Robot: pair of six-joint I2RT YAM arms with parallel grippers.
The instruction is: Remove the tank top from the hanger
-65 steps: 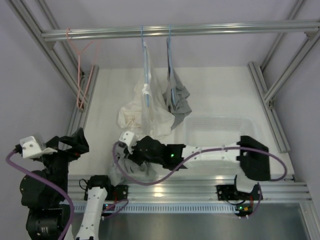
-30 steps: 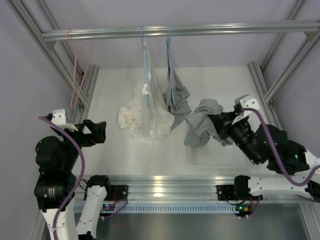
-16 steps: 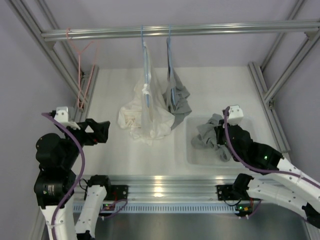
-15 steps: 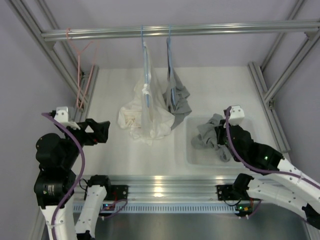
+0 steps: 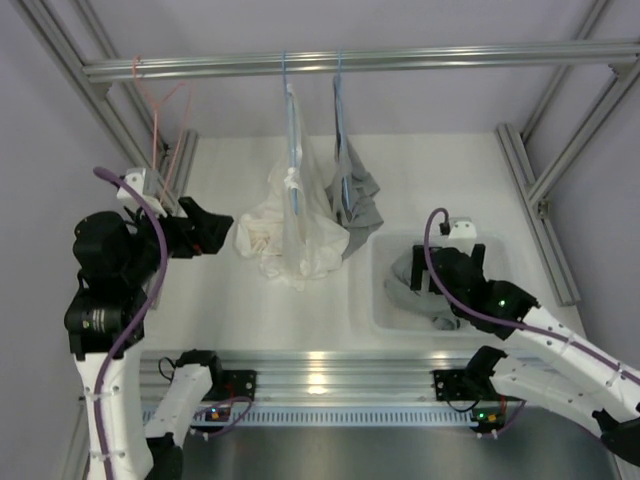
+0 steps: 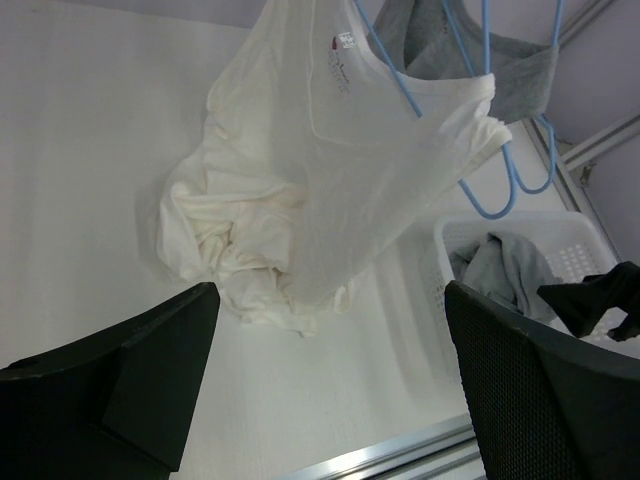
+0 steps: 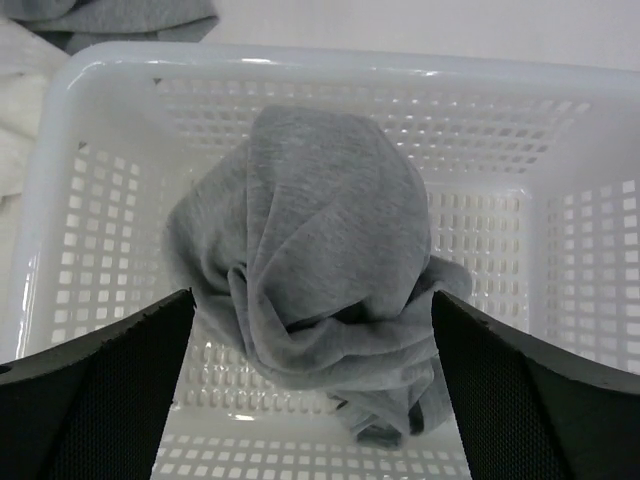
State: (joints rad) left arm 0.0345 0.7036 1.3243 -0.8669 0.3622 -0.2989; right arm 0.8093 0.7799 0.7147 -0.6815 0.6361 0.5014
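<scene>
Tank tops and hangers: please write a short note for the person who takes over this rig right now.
Left pincer: open, empty, facing the white tank top.
Right pincer: open, empty, above the basket.
The loose gray top lies in the basket. The white tank top hangs on its blue hanger; the hung gray top is beside it on a second hanger.
Done: one top off and in the basket.
Left: the white one, probably next, then the gray.

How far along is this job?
Done: a crumpled grey garment lies in the white plastic basket, the right gripper open above it; a pink wire hanger hangs empty. In hand: the open left gripper faces the white tank top on its blue hanger. Left: that one and a grey top on the second blue hanger.
</scene>
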